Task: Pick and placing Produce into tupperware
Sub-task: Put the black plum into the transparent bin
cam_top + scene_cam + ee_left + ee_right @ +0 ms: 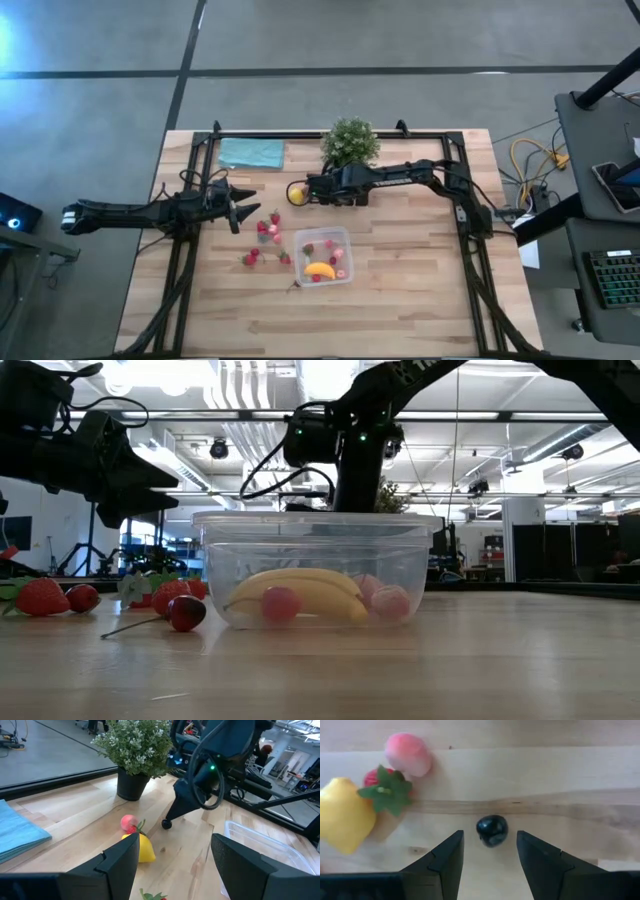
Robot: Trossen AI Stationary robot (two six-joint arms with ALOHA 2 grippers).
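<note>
Just in front of the right gripper [487,851] lies a small dark berry [492,830], bare on the pale wood; the fingers [445,862] stand apart on either side of it, tips past its near edge, touching nothing that I can see. Beside it, toward the left arm, sit a yellow lemon [342,815], a red strawberry with a green leafy cap [382,787] and a pink fruit [408,754], all crowded together. From above, this gripper hangs over the far middle of the counter [420,300], just before the bushy potted plant [350,142].

The left gripper [240,211] waits over the counter's left side, its fingers [117,862] open and empty, pointing toward the lemon and the plant.

Nearer the front stands the clear tupperware [323,254], roughly square with rounded corners. Inside it lie a banana [297,591] and a few pink and red pieces [281,603]. More strawberries [262,227] are scattered on the wood between the left gripper and the container, and a dark cherry on a stem [185,612] lies just beside its wall.

A folded teal cloth [251,152] lies at the far left of the butcher-block top, which a black metal frame [195,150] borders. Beyond is grey floor with dark lines; across the counter, a bright workshop with ceiling ducts and lights.
</note>
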